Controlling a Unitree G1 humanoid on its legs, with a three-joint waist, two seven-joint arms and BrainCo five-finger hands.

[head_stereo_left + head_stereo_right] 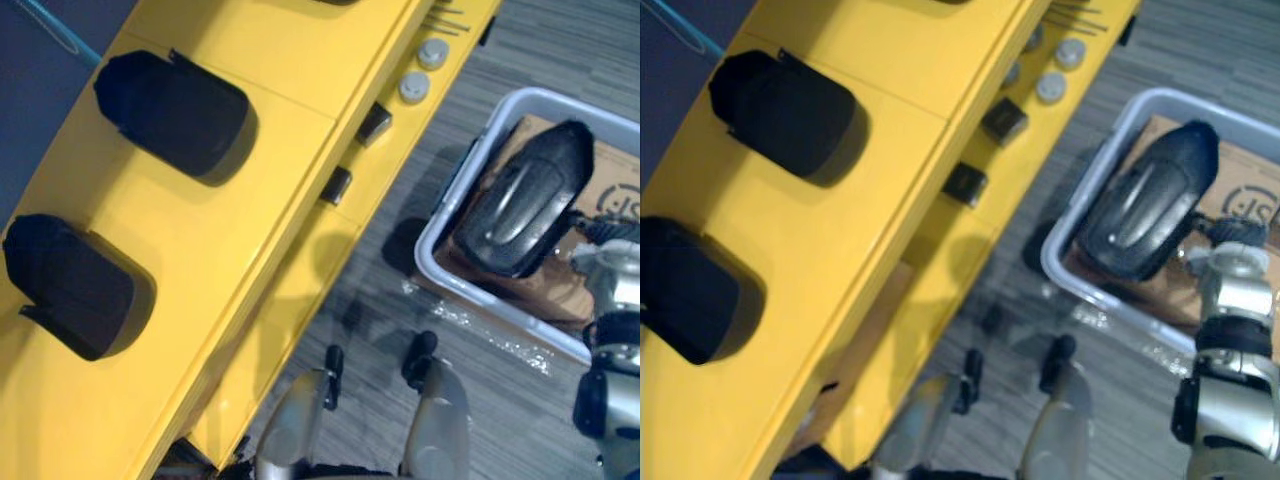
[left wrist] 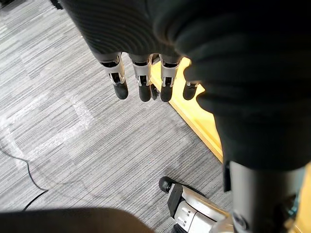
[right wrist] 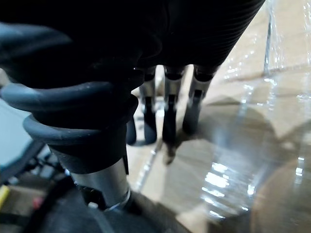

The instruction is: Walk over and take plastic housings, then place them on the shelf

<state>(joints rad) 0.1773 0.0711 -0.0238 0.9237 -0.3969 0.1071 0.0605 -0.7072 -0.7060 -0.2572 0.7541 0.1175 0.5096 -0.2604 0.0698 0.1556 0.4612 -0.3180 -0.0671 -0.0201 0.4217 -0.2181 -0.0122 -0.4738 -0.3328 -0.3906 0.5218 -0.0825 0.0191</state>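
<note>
A: Where do the housings lie?

B: At least 3 sit on top of the long yellow shelf (image 1: 250,230), among them the far black rounded plastic housing (image 1: 172,112) and the near black rounded plastic housing (image 1: 70,285), well apart from each other. Another, the long glossy black plastic housing (image 1: 525,200), lies tilted inside the pale grey plastic bin (image 1: 545,95). It rests on a brown cardboard sheet (image 1: 612,165).

A: And where is the bin?

B: It stands on the grey striped carpet (image 1: 560,40), to the robot's right of the shelf and apart from it.

A: Is the right hand on that glossy housing?

B: No. The right hand (image 3: 167,116) hangs inside the bin beside the housing. Its fingers are straight, spread a little and pointing down at the cardboard, with nothing between them. I cannot tell whether the tips touch the cardboard. Clear plastic film (image 3: 243,179) glints just beside them.

A: And the left hand?

B: The left hand (image 2: 142,80) hangs over the carpet close to the shelf's yellow edge, with its fingers straight and apart, holding nothing.

A: Anything else on the shelf?

B: A round grey cap (image 1: 433,52) sits on a lower ledge, with a 2nd one (image 1: 413,87) just beside it.
</note>
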